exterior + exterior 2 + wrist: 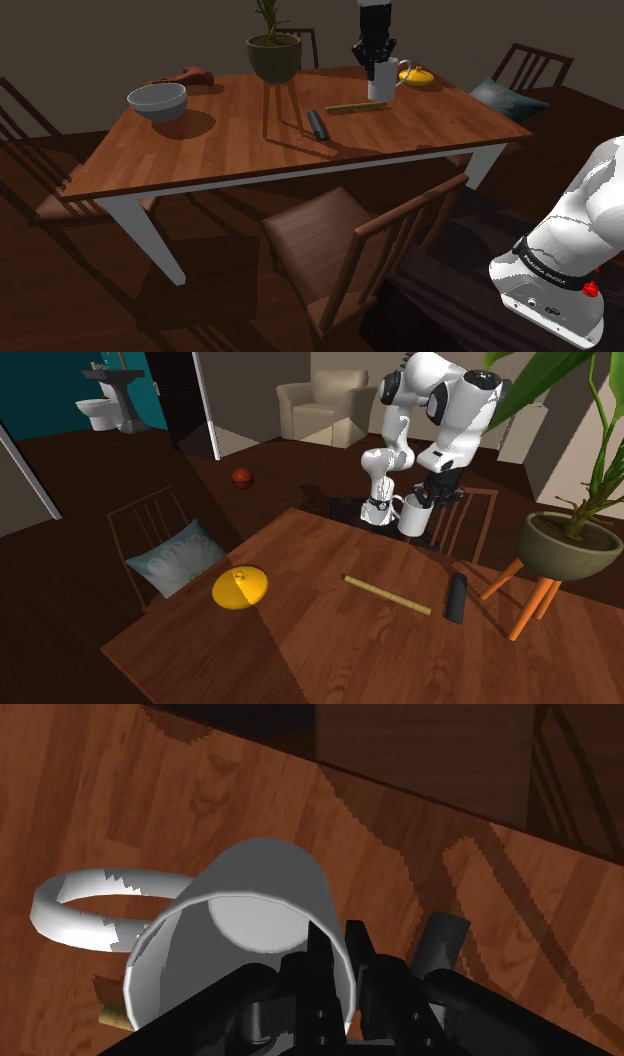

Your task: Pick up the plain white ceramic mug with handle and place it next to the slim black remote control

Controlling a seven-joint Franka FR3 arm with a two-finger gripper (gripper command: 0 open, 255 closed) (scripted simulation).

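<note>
The hand (378, 60) is all black and comes down from above, its two fingers pinched on the rim of the mug (381, 82), one finger inside the wall and one outside, as the wrist view shows. The mug is a smooth, plain white cylinder with a round open mouth and a thin loop handle (88, 909) that juts out to one side. It sits at the far part of the tabletop (220, 150) in the shoulder view; whether its base touches the wood cannot be told.

The tabletop is reddish-brown wood with a visible grain, on white legs. The remote control (319, 124), a slim, black, flat bar, lies near the middle of the wood, apart from the mug. Between them lies a thin, straight, tan stick (357, 107). Just beyond the mug in the shoulder view is a low yellow dome with a small knob (240, 587). A rounded grey bowl (157, 102) stands toward the shoulder view's left, and a dark round plant pot (274, 57) stands on splayed orange legs. A pale blue cushion (178, 557) rests on a slatted wooden chair beside the table.
</note>
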